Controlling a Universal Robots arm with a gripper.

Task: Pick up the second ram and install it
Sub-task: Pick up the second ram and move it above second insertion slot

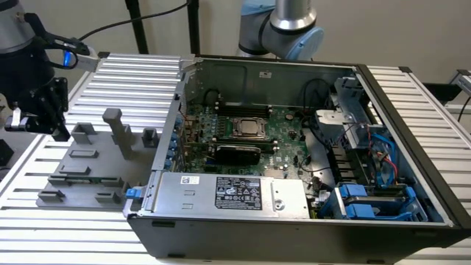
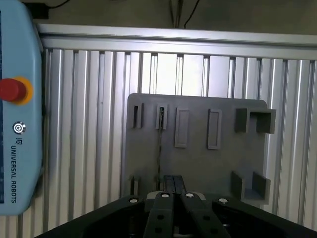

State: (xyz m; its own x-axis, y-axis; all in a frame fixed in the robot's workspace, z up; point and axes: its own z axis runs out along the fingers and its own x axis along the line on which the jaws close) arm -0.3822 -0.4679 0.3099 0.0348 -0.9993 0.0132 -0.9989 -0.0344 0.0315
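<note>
A robot arm [image 1: 15,33] comes in from the upper corner on the exterior view's left. Its wrist is turned downward, so the black claw [image 1: 60,132] hangs above a slatted aluminium table [image 1: 132,72]. The claw is raised and touches nothing.

In the wrist view the claw [image 2: 174,182] points straight down at a grey fixture plate [image 2: 198,163]. Its two fingertips look pressed together, with nothing pinched between them.

The second ram [image 1: 92,180] is a thin green stick. It sits on the fixture plate [image 1: 88,160] below the claw, held at each end by a small grey block. In the exterior view it lies lower than the claw and a little toward that view's right, well apart from the fingertips. From the wrist camera the second ram [image 2: 159,148] shows edge-on as a thin dark line. It runs from a slot at the far side of the plate back toward the claw, just to one side of the fingertips. A matching pair of slots beside it stands empty.

Farther from the claw, toward the exterior view's right, an open computer case [image 1: 243,243] lies on the table with its motherboard [image 1: 287,132] exposed.

In the wrist view a light-blue teach pendant [image 2: 20,148] with a red button [image 2: 12,90] rests on the table [image 2: 89,124] beside the plate.
</note>
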